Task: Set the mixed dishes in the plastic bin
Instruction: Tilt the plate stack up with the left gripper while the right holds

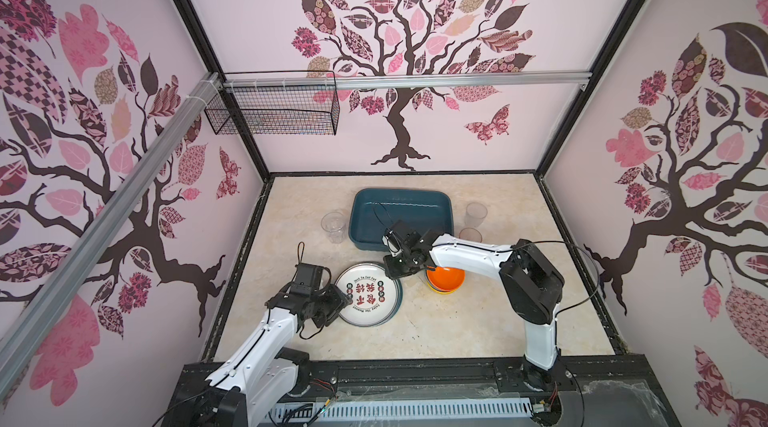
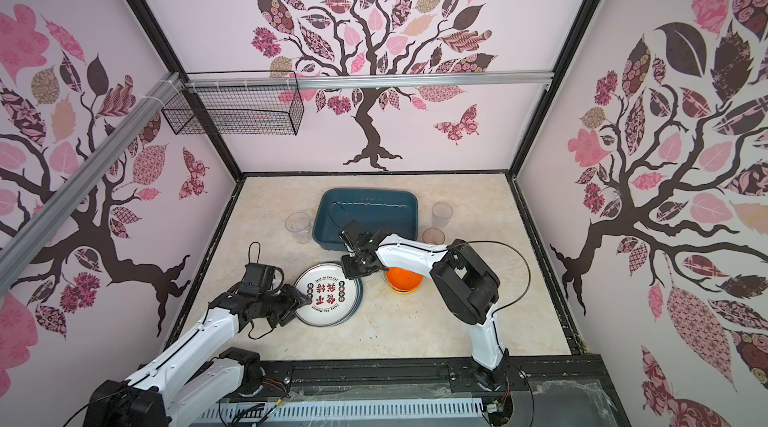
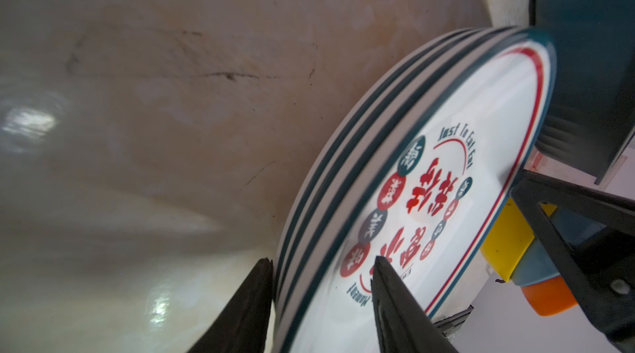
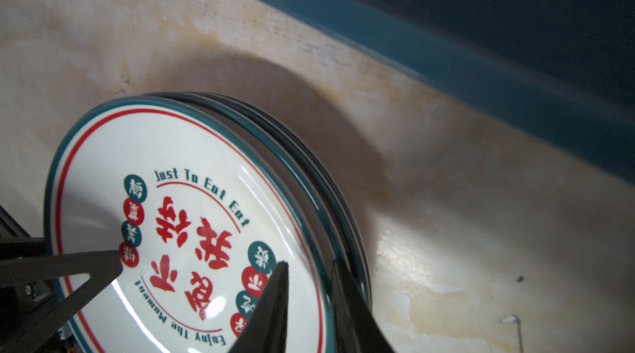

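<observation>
Stack of white plates [image 1: 368,294], teal rims, red characters

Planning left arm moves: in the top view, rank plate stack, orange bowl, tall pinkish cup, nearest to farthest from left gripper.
1. plate stack, straddled by left gripper.
2. orange bowl, to its right.
3. tall pinkish cup, back right.

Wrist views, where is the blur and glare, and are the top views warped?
Left wrist view: plate stack rims smear, bright glare patches on the table. Right wrist view: the bin edge is streaked, the stack throws a broad shadow. Both top views: sharp, with wide-angle splay of the walls.
</observation>
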Controlling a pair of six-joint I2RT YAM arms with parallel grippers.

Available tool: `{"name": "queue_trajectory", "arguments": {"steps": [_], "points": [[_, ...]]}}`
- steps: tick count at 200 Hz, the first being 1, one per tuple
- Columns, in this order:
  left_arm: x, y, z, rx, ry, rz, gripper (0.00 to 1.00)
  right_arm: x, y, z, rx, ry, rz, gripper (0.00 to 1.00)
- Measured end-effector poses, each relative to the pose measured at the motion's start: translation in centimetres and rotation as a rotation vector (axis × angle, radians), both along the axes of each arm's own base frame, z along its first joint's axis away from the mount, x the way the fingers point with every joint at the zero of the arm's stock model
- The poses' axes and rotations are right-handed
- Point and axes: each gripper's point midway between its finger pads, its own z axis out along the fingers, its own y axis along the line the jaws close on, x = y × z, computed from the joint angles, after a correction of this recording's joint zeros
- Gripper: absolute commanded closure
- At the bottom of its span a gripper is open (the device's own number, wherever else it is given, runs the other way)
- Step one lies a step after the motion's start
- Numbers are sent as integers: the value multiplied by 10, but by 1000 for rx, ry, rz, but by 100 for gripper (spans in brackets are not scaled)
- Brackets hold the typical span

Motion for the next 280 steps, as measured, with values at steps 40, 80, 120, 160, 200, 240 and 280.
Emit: {"name": "queue_trajectory", "arguments": {"steps": [40, 80, 120, 160, 200, 240, 280], "points": [[-3, 1, -2, -1, 3, 3, 50, -3, 3, -5, 11, 20, 12, 77], [-4, 1, -3, -1, 5, 6, 49, -4, 3, -6, 12, 25, 14, 80], [-6, 3, -1, 2, 3, 19, 44, -5, 4, -7, 14, 29, 16, 83], [-9, 7, 2, 15, -2, 35, 43, -7, 8, -10, 31, 43, 27, 85], [-15, 13, 2, 34, 13, 61, 46, -7, 11, -10, 45, 45, 33, 85], [-21, 19, 5, 53, 6, 93, 53, -8, 11, -10, 48, 47, 34, 85], [-24, 25, 9, 73, -2, 115, 61, -8, 12, -10, 51, 48, 36, 85]]}}
